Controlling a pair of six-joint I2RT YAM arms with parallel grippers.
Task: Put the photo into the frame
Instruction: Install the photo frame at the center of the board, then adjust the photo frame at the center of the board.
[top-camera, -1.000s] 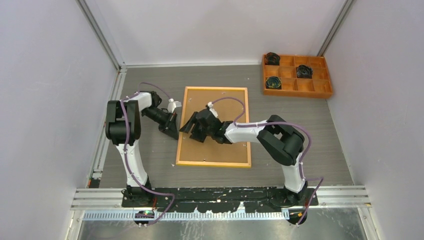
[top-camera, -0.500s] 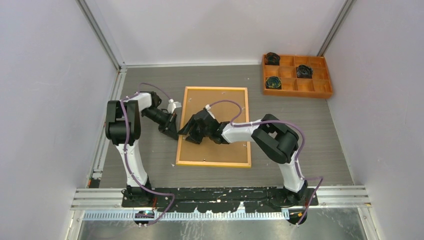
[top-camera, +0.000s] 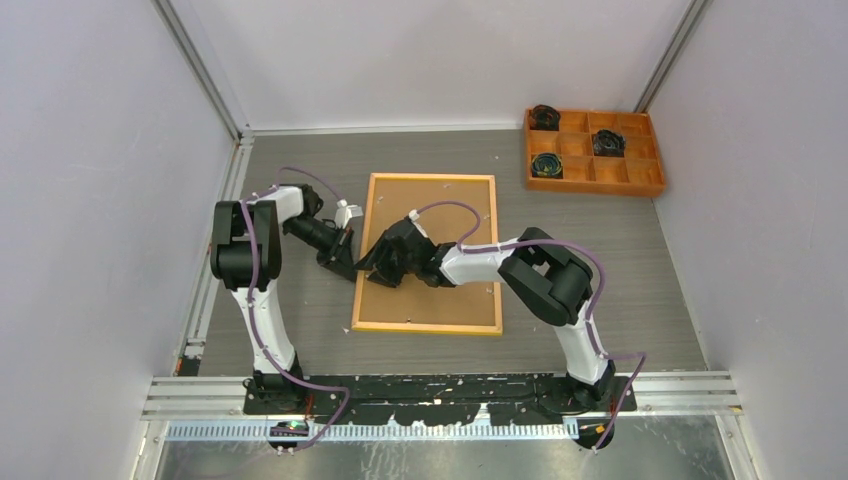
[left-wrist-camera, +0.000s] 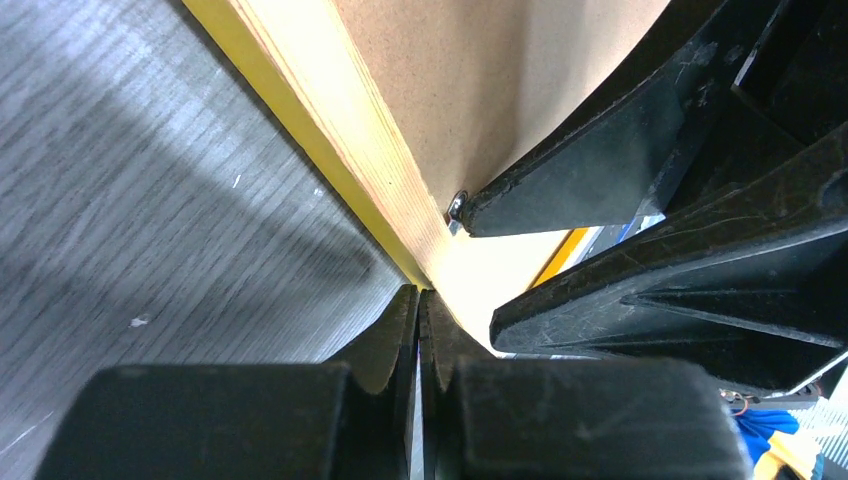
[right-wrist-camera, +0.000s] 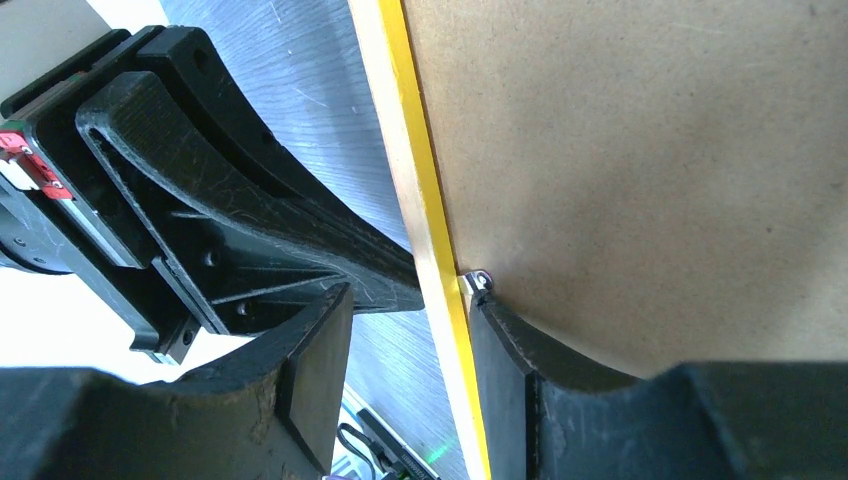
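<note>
- Frame (top-camera: 427, 327): face down at mid-table (top-camera: 600, 260), brown backing board (top-camera: 440, 215) uppermost.
- Left gripper (left-wrist-camera: 418, 300): jaws pressed together, tips at the frame's left edge.
- Right gripper (right-wrist-camera: 410, 300): jaws spread astride that edge, inner finger at a metal tab (right-wrist-camera: 478, 281).

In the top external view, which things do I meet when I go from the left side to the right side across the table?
left gripper → frame → orange tray
</note>
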